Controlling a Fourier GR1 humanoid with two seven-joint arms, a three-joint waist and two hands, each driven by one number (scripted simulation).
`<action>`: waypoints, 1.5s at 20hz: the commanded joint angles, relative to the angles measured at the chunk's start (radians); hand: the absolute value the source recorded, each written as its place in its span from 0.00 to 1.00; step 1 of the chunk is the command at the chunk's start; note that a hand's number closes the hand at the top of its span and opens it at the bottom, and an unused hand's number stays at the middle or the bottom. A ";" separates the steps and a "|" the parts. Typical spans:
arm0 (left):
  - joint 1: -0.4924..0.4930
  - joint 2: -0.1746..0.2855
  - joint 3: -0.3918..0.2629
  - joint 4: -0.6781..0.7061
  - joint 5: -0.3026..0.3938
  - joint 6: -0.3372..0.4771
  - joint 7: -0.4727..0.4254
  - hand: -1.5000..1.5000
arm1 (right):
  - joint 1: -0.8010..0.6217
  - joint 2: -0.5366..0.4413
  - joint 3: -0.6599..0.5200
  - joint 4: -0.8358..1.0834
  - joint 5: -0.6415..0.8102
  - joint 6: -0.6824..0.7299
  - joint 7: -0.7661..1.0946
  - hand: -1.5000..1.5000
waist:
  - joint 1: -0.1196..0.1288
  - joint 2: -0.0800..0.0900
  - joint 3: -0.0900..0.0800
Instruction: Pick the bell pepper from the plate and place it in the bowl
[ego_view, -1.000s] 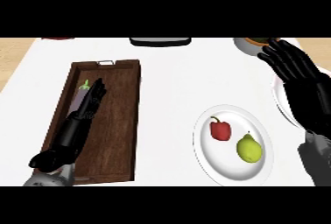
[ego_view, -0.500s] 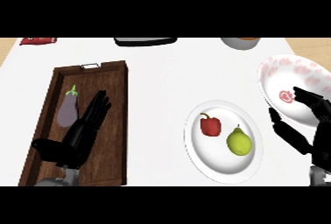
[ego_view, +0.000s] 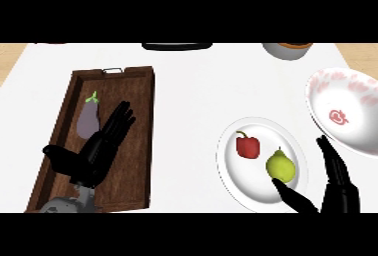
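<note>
A red bell pepper (ego_view: 247, 147) lies on the white plate (ego_view: 235, 176), left of a yellow-green pear (ego_view: 280, 166). The white bowl (ego_view: 353, 107) with red markings stands to the plate's upper right. My right hand (ego_view: 334, 186) is open at the plate's lower right rim, thumb near the pear, fingers straight beside the bowl's near edge. It touches neither the pepper nor the pear as far as I can see. My left hand (ego_view: 96, 150) rests open over the wooden tray (ego_view: 134, 130), fingers up.
A purple eggplant (ego_view: 89, 119) lies in the tray beside my left hand. A dark object (ego_view: 177, 46) and a white pot (ego_view: 289, 49) sit along the counter's far edge.
My right hand dropped from the upper right down to the plate's lower right edge. The view shifted slightly. The left hand stays open over the tray.
</note>
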 joint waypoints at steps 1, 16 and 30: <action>-0.018 0.011 0.011 0.002 0.007 -0.010 0.013 0.50 | 0.080 0.040 0.022 -0.019 0.234 0.024 0.217 0.00 | 0.007 0.002 -0.003; -0.077 -0.028 -0.008 0.035 0.011 -0.022 0.041 0.50 | -0.252 0.300 0.211 -0.216 0.614 0.805 1.169 0.00 | 0.052 0.002 0.008; -0.072 -0.032 0.020 0.016 0.007 -0.024 0.069 0.50 | -0.379 0.302 0.119 0.016 0.439 0.829 1.236 0.00 | 0.048 0.001 0.012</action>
